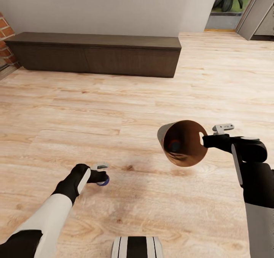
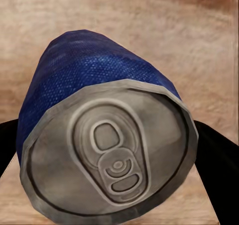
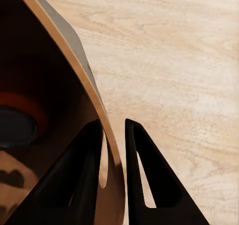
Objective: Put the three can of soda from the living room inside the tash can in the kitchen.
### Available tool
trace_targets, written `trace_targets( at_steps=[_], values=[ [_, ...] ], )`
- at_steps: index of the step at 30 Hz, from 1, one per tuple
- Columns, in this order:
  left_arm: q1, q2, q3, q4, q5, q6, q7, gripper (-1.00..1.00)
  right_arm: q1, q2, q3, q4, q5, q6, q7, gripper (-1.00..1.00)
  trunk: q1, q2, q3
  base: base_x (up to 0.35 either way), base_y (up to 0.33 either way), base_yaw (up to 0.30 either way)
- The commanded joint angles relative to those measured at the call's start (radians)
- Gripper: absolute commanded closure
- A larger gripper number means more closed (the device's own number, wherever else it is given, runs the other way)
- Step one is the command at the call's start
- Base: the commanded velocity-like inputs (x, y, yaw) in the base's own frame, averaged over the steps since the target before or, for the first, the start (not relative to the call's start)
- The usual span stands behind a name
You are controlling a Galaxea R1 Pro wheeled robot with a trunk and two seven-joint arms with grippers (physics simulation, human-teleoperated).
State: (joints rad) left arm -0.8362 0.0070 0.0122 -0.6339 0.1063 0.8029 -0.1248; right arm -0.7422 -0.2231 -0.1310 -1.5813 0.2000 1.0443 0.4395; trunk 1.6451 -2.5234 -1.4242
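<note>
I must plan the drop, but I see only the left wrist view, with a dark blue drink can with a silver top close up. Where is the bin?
Observer: The small round grey bin with coppery brown inside is held tilted above the floor by the right hand, its fingers pinching the rim.
Operator: Is the bin empty?
Observer: No, an orange can lies inside.
Operator: Is my left hand near it?
Observer: The left hand, gripping the blue can, sits lower, on the bin's left.
</note>
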Motion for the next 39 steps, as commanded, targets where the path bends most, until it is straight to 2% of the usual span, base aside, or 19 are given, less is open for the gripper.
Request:
trace_targets(
  at_steps=[1,4,5,7,9,11,14,16,17,19,29,35,39],
  values=[
    [0.000,0.001,0.000,-0.017,-0.001,0.018,-0.002,1.00,0.000,0.001,0.005,0.000,-0.020,0.003,0.003,1.00,0.000,0.000,0.004,0.000,0.000,0.000],
    [0.000,0.003,0.000,-0.125,0.002,0.094,-0.013,1.00,0.002,0.005,0.033,0.000,-0.019,0.003,0.004,1.00,-0.002,0.001,0.016,0.000,0.000,0.000],
    [0.001,0.004,0.002,-0.223,0.003,0.157,-0.030,1.00,0.002,0.006,0.049,0.000,-0.018,0.003,0.003,1.00,-0.002,0.001,0.020,0.000,0.000,0.000],
    [0.002,0.005,0.004,-0.315,0.004,0.215,-0.054,1.00,0.003,0.007,0.057,0.001,-0.018,0.003,0.003,1.00,-0.003,0.002,0.027,0.000,0.000,0.000],
    [0.004,0.005,0.006,-0.400,0.004,0.244,-0.088,1.00,0.003,0.007,0.060,0.001,-0.018,0.003,0.003,1.00,-0.004,0.002,0.035,0.000,0.000,0.000],
    [0.005,0.009,0.008,-0.492,0.000,0.244,-0.131,1.00,0.004,0.006,0.062,0.006,-0.019,0.003,0.003,1.00,-0.005,0.003,0.043,0.000,0.000,0.000],
    [0.006,0.021,0.009,-0.541,0.000,0.244,-0.160,1.00,0.009,0.005,0.064,0.012,-0.019,0.003,0.004,1.00,-0.006,0.003,0.054,0.000,0.000,0.000],
    [0.006,0.029,0.008,-0.558,0.000,0.244,-0.178,1.00,0.015,0.004,0.065,0.014,-0.019,0.003,0.003,1.00,-0.007,0.004,0.062,0.000,0.000,0.000],
    [0.006,0.043,0.008,-0.577,-0.001,0.244,-0.238,1.00,0.022,0.004,0.066,0.015,-0.019,0.003,0.003,1.00,-0.008,0.004,0.066,0.000,0.000,0.000],
    [0.006,0.053,0.007,-0.584,-0.002,0.244,-0.280,1.00,0.024,0.003,0.066,0.016,-0.019,0.003,0.003,1.00,-0.009,0.004,0.074,0.000,0.000,0.000],
    [-0.051,0.109,-0.049,-0.528,0.064,0.202,-0.333,1.00,-0.027,0.005,0.122,0.077,0.097,0.003,0.033,1.00,-0.009,0.004,0.073,0.000,0.000,0.000],
    [-0.077,0.110,-0.052,-0.495,0.068,0.202,-0.367,1.00,-0.058,0.005,0.156,0.113,0.149,0.003,0.051,1.00,-0.009,0.004,0.073,0.000,0.000,0.000],
    [-0.077,0.110,-0.052,-0.472,0.068,0.202,-0.389,1.00,-0.079,0.005,0.156,0.136,0.170,0.003,0.064,1.00,-0.009,0.004,0.073,0.000,0.000,0.000]
  ],
)
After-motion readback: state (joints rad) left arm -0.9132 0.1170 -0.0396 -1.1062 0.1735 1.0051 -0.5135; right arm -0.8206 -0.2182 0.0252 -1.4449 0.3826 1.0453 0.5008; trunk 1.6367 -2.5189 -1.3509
